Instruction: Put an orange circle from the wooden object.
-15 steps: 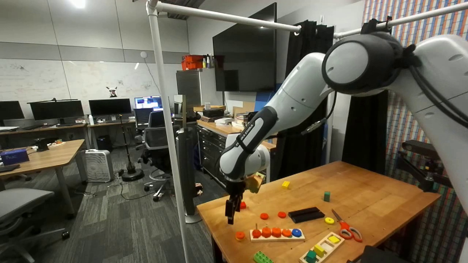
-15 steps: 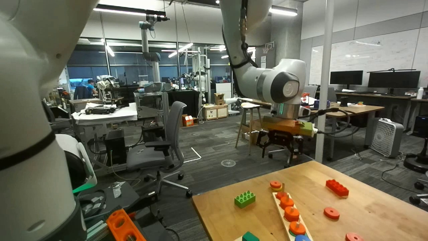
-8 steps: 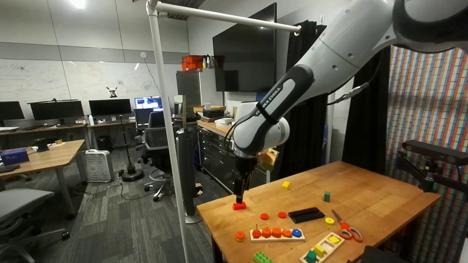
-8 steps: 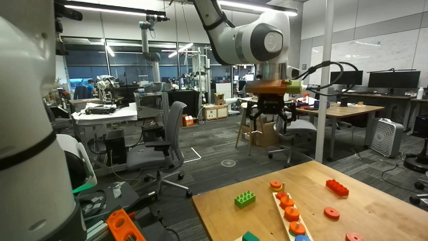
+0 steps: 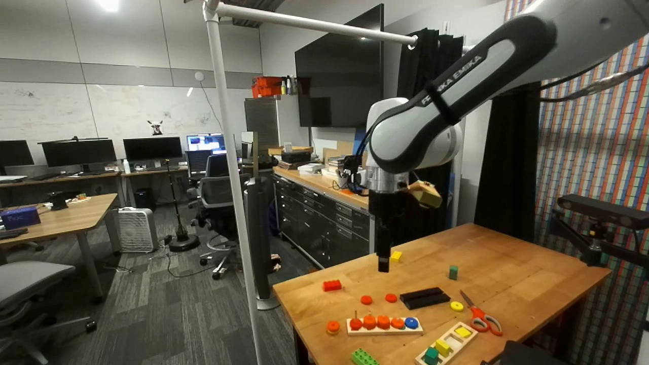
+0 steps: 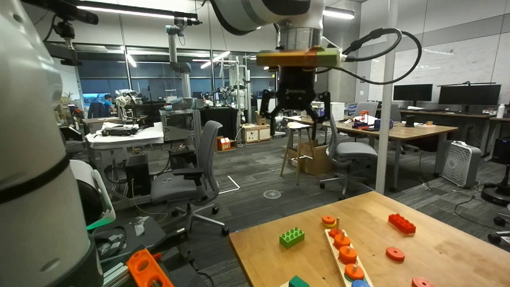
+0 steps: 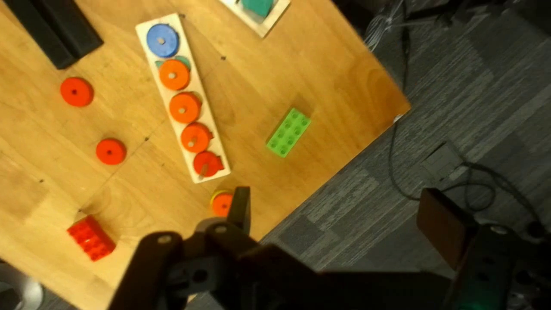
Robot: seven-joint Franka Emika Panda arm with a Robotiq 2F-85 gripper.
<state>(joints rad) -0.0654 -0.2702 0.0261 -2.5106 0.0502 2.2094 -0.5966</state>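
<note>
Where pegs (image 7: pixel 202 172) stud the oblong wooden block (image 7: pixel 195 84), orange discs (image 7: pixel 183 101) sit.

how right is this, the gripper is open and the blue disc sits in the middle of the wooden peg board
The middle is wrong: the wrist view shows the blue disc at one end of the wooden peg board. The gripper is indeed open.

The white-and-grey arm (image 5: pixel 499 57) is being edged by black trim (image 5: pixel 543 38) lettered "EMIKA" and crossed by a black strap (image 5: pixel 442 104). Below a silvery collar (image 6: pixel 299 38), an orange-and-green casing (image 6: pixel 297 58) is being joined by black cables (image 6: pixel 368 37). On the black gripper (image 6: pixel 293 130), screw heads (image 7: pixel 164 239) are being shown.
</note>
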